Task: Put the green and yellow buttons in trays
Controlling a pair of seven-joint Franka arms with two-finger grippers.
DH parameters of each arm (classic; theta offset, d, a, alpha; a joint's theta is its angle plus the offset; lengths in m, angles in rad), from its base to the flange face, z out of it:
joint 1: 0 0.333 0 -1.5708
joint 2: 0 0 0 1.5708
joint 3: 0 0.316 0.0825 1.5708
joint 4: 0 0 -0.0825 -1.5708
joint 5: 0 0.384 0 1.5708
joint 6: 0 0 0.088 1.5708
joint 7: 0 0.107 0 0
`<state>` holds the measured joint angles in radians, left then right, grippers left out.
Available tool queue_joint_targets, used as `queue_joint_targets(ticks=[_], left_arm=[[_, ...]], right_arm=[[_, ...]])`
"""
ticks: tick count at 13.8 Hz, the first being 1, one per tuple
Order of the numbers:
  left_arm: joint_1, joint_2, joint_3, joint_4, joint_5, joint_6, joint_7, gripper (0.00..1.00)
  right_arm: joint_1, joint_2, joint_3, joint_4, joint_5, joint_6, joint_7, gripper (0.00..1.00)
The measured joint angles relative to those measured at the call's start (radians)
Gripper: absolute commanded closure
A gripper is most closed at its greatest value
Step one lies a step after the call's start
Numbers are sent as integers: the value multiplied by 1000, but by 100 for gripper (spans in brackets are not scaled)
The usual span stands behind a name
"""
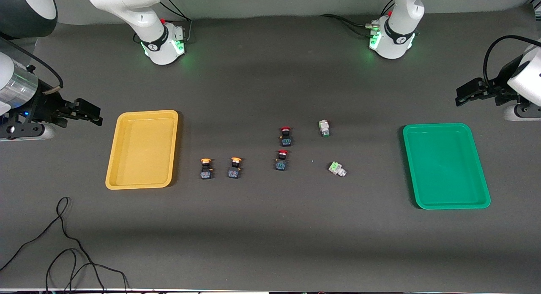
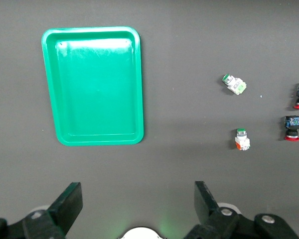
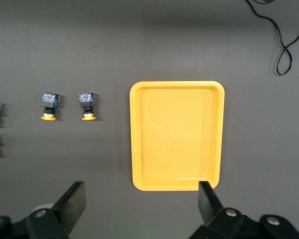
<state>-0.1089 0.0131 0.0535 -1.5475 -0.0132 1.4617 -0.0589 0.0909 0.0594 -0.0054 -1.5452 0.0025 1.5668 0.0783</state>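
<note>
Dark grey matte cloth covers the worktop (image 1: pixel 270 235), so I expect little sliding when I nudge anything. On it, largest first, lie the two trays: the green tray (image 1: pixel 446 166) at the left arm's end and the yellow tray (image 1: pixel 143 149) at the right arm's end, both thin glossy plastic with rounded corners and low rims, both bare inside, likely light enough to skid if bumped.

Between them sit the buttons, all tiny. Two yellow buttons (image 1: pixel 206 168) (image 1: pixel 234 167) stand side by side just beside the yellow tray, round caps on squarish black bodies. Two red buttons (image 1: pixel 285 135) (image 1: pixel 282 159) sit mid-worktop; those I leave alone. Two green buttons (image 1: pixel 324 128) (image 1: pixel 337 169), pale and blocky, lie toward the green tray, well apart from it.

I judge them hard, light and rigid; the domed caps look slippery, so I'd pinch across the flat sides of the body.

My left gripper (image 2: pixel 138 199) waits over bare cloth near the green tray, jaws spread wide and holding nothing. My right gripper (image 3: pixel 142 201) hangs just beside the yellow tray, jaws likewise released.
</note>
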Motion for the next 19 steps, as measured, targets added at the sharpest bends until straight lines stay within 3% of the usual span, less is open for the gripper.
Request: queue_joint_targets(ticks=[13,19], left_arm=[[-5,18,11,-22,13,35,0,0],[-11,18,4,-118,15,126,-41,0]], right_arm=[[1,3,-1,-1,1,0,0,0],[0,3,-4,-1,1,0,0,0]])
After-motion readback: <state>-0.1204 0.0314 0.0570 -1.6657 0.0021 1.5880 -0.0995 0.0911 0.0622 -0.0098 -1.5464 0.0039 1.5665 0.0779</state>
